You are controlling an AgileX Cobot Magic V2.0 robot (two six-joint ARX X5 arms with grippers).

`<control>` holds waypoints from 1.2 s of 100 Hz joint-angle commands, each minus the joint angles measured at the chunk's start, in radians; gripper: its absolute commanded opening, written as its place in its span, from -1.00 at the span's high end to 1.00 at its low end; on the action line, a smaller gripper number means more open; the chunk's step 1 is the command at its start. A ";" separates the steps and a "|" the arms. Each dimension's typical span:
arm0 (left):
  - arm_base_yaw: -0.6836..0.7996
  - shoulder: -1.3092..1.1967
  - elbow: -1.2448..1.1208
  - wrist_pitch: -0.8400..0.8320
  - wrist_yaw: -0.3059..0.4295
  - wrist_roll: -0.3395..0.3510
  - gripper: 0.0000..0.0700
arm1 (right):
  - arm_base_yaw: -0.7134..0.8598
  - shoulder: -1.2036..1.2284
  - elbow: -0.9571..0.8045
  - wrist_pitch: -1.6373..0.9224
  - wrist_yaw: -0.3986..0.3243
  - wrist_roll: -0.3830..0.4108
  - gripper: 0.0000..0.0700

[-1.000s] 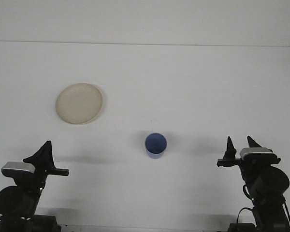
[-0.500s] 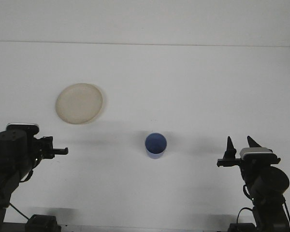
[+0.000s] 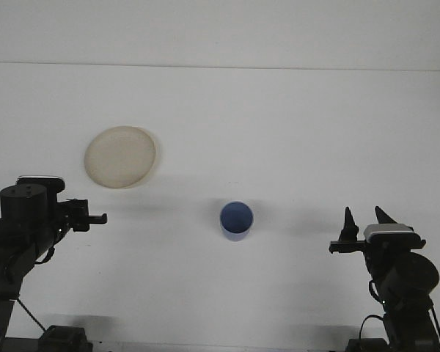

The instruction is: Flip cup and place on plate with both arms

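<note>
A plain white table (image 3: 293, 132) fills the view, meeting a white wall (image 3: 220, 29) along its far edge.

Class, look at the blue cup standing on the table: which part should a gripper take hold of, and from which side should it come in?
Grip the side wall of the blue cup, probably just below the rim. It appears to stand with one round end facing up and nothing beside it, so both sides are free. The left gripper is higher than it and could lower and come in sideways from the left; the plate lies well apart.
</note>
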 commanded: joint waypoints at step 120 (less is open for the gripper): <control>-0.624 0.779 0.557 -0.063 0.124 -0.037 -0.32 | 0.002 0.003 0.010 0.016 0.000 0.002 -0.24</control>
